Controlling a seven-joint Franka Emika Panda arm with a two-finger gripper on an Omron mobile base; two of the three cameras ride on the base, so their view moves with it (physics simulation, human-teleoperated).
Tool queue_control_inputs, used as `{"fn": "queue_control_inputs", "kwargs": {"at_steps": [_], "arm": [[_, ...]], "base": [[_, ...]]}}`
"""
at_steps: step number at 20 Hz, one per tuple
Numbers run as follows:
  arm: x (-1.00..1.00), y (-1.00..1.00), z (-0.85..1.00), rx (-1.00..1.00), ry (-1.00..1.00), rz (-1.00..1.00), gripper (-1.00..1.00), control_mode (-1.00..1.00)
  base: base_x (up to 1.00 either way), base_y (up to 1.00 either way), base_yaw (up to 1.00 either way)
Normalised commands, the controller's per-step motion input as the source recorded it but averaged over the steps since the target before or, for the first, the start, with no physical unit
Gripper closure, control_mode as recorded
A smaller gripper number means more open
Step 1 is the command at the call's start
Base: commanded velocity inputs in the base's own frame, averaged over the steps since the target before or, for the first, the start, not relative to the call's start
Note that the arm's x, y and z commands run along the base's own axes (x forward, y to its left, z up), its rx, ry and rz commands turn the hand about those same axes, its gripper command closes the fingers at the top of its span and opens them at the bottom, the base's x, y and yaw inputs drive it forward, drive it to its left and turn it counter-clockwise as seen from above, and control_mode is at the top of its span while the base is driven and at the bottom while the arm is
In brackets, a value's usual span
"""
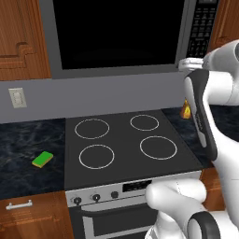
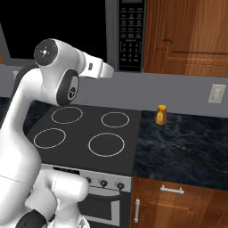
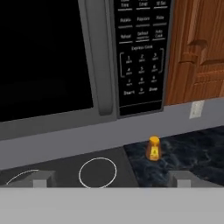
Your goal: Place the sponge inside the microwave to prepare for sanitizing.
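One flat green sponge (image 1: 42, 159) on marbled counter (image 1: 18, 154).

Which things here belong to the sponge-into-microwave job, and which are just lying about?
Part of the job:
- sponge, lying on the dark counter left of the stove
- microwave above the stove, door shut
- hand, up near the microwave keypad, fingers apart, holding nothing

Just lying about:
- orange bottle on the counter right of the stove
- stove with its four rings
- wall outlet
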Motion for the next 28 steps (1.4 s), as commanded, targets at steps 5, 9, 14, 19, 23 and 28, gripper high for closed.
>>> {"fn": "queue_control_inputs", "kwargs": {"at_steps": [5,9,14,19,23,28], "arm": [[0.4,-0.04,0.45,-0.18,0.09,0.0,-1.0,-1.0],[0.32,0.0,0.24,-0.07,0.05,0.0,-1.0,-1.0],[0.32,0.0,-0.09,0.0,-0.04,0.0,-1.0,-1.0],[0.7,-0.1,0.0,0.04,0.0,0.06,-1.0,-1.0],[0.43,-0.05,0.0,0.03,0.0,0.05,-1.0,-1.0],[0.26,-0.03,0.0,0.0,0.0,0.0,-1.0,-1.0]], "base": [[0.0,0.0,0.0],[0.0,0.0,0.0],[0.0,0.0,0.0],[0.0,0.0,0.0],[0.0,0.0,0.0],[0.0,0.0,0.0]]}}
